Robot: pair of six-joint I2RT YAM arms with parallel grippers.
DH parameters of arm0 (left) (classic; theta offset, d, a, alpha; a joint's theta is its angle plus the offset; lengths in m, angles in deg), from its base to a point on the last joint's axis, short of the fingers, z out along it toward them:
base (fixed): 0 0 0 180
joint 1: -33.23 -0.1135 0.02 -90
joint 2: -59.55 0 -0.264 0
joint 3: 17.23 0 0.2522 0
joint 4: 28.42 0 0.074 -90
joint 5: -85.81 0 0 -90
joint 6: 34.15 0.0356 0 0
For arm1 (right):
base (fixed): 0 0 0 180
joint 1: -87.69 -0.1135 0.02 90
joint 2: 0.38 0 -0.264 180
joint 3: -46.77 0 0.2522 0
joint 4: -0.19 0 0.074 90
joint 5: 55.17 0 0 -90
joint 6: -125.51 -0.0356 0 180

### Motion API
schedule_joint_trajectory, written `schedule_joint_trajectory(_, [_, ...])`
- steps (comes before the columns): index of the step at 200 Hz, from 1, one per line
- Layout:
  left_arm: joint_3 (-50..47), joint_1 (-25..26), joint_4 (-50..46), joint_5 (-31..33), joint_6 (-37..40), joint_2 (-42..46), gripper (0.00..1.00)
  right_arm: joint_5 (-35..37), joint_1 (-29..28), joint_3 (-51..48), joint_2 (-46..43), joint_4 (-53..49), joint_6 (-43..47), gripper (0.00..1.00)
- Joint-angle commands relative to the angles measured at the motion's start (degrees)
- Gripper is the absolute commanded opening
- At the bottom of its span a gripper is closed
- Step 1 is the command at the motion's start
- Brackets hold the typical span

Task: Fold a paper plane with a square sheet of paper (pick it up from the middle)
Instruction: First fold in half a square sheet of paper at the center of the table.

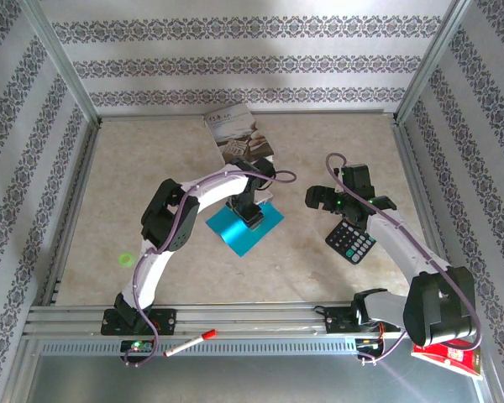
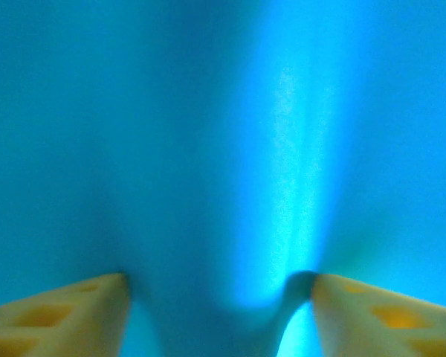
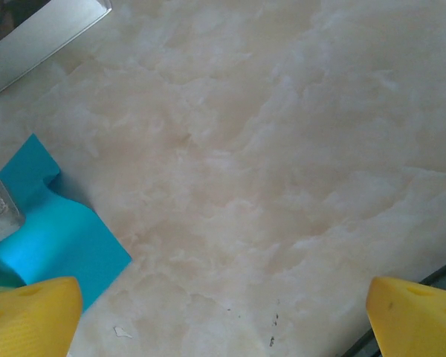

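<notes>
The sheet, thin matte teal paper, lies mid-bench on pale marbled stone. A grey-white printed book sits just behind it and a black calculator to its right, apart from it. A red pen lies on the near rail. The left pincer presses its yellow fingertips onto the sheet's middle. They are apart, with the paper humped in a soft ridge between them. The right pincer hangs wide apart over bare stone.
</notes>
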Motion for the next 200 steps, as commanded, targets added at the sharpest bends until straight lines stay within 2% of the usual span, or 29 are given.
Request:
schedule_joint_trajectory(1, [-2.9,0.5,1.9,-3.6,-5.5,2.6,0.52,-0.4,0.4,-0.2,-0.5,-1.2,-0.5,0.98])
schedule_joint_trajectory(32, [-9.5,0.4,10.8,-12.0,-13.7,10.7,0.31,-0.1,0.4,1.0,-1.2,-3.3,-1.4,0.98])
schedule_joint_trajectory(53, [-17.0,0.2,20.9,-23.0,-22.3,18.4,0.25,-0.6,0.1,3.1,-2.0,-6.1,-0.8,0.98])
schedule_joint_trajectory(82, [-34.0,-0.3,49.3,-33.0,-43.3,27.7,0.22,-4.3,-1.2,6.2,-2.9,-9.8,-0.1,0.98])
schedule_joint_trajectory(100, [-42.2,-0.9,65.6,-33.5,-56.3,29.4,0.22,-8.7,-2.2,6.6,-3.4,-10.3,-0.2,0.98])
schedule_joint_trajectory(113, [-45.8,-1.0,74.0,-32.6,-62.3,28.9,0.22,-11.9,-3.4,6.3,-3.4,-9.7,0.2,0.98])
schedule_joint_trajectory(138, [-47.3,-1.1,75.1,-32.6,-63.2,25.9,0.24,-14.8,-6.1,5.3,-1.9,-8.6,0.1,0.96])
schedule_joint_trajectory(169, [-49.4,-1.6,76.8,-33.4,-62.6,22.7,0.24,-18.1,-7.7,1.9,0.5,-3.5,-3.2,0.82])
schedule_joint_trajectory(182, [-50.2,-1.8,77.6,-33.4,-62.3,22.1,0.24,-19.2,-8.9,0.8,2.5,-0.8,-4.9,0.75])
schedule_joint_trajectory(200, [-51.1,-2.2,78.1,-33.7,-61.9,21.4,0.25,-19.2,-10.1,0.9,6.5,0.6,-6.0,0.53])
